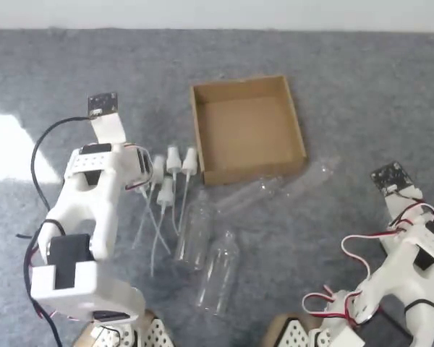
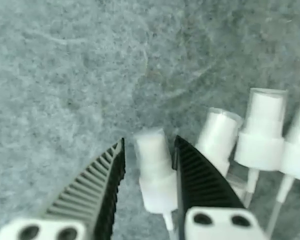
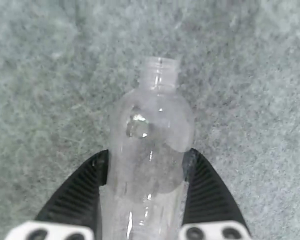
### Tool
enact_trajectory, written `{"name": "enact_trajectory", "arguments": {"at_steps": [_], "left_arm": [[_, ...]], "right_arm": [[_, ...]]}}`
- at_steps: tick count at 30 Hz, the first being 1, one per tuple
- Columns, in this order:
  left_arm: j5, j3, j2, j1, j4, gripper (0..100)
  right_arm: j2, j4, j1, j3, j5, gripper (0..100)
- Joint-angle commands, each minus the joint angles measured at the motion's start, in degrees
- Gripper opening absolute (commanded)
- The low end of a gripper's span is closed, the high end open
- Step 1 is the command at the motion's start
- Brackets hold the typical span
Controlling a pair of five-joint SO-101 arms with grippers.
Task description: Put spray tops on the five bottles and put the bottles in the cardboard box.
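The cardboard box (image 1: 254,171) sits toward the far middle of the table (image 1: 362,87). The spray tops (image 1: 175,170) bunch just off its near-left corner, and one spray top (image 2: 156,170) sits between the spread fingers of the left gripper (image 2: 149,145). Two bottles (image 1: 249,194) lie along the box's near side, and two more bottles (image 1: 218,271) lie closer to the near edge. Another bottle (image 3: 152,140) is wedged in the right gripper (image 3: 147,155).

Grey carpeted counter (image 1: 362,87), flecked lighter and darker throughout. Brown square cardboard box (image 1: 249,130), plain inside and out. White plastic spray tops (image 2: 264,130), one even shade. Clear plastic bottle (image 3: 152,135), colourless with bright glints. Left hand (image 2: 149,144) and right hand (image 3: 147,154): black ribbed fingers (image 2: 200,175), white bases.
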Motion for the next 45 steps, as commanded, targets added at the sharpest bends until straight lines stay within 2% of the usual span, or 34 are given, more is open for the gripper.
{"name": "enact_trajectory", "arguments": {"at_steps": [1,5,12,15,20,25,34,38,45], "left_arm": [[-1.49,-3.38,0.18,0.09,2.73,12],[-3.78,-3.65,0.26,0.53,5.80,5],[-6.59,-5.58,-0.79,2.02,6.15,1],[-7.03,-10.59,-3.08,1.23,9.85,1],[-7.12,-17.80,-13.19,0.53,18.55,1],[-7.21,-12.88,-27.60,0.70,24.09,1],[-9.49,10.15,-45.36,0.62,17.76,1],[-9.49,14.81,-48.88,0.53,14.68,1],[-9.58,18.59,-49.49,0.53,12.22,1]], "right_arm": [[0.66,-0.66,0.48,1.49,0.70,1.7],[0.66,-0.66,0.48,1.49,0.70,1.7],[0.66,-0.48,1.80,1.49,0.44,1.7],[0.66,-0.84,2.59,1.49,0.35,1.7],[0.40,-0.57,2.68,1.23,0.35,1.8],[0.22,-0.48,2.68,1.23,-3.69,10.0],[0.04,-0.31,0.66,-1.05,-13.80,22.0],[0.04,4.26,-0.75,-4.75,-15.03,31.1],[0.75,14.99,-4.09,-15.65,-15.12,32.2]]}}
